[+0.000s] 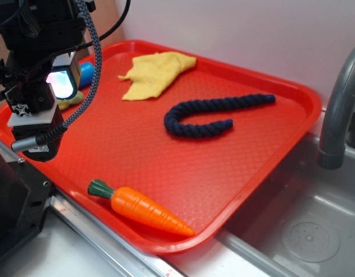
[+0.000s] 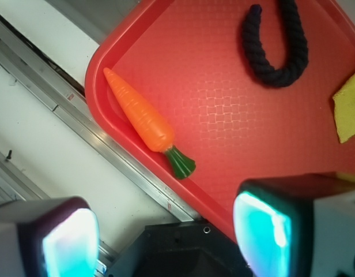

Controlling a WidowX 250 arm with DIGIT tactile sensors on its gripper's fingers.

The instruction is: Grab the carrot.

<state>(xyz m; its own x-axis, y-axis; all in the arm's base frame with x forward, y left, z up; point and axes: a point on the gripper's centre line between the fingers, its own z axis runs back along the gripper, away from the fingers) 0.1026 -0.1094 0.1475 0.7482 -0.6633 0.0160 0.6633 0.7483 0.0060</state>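
The gripper [image 2: 166, 234] hangs with jaws wide apart and empty, well away from the carrot [image 1: 142, 210] lying along the red tray's [image 1: 235, 190] near edge.

A red tray [image 1: 269, 150] fills most of the exterior frame, sitting on a pale desk [image 1: 56, 259] beside a grey sink [image 1: 304, 231] at the lower right. On the tray: the carrot [image 1: 144, 210] along the near rim, lower centre, green stem pointing left. A dark blue rope [image 1: 215, 114] curls mid-frame. A yellow cloth [image 1: 155, 74] lies crumpled up top. A blue object [image 1: 82, 78] and a yellow-green one peek out, upper left.
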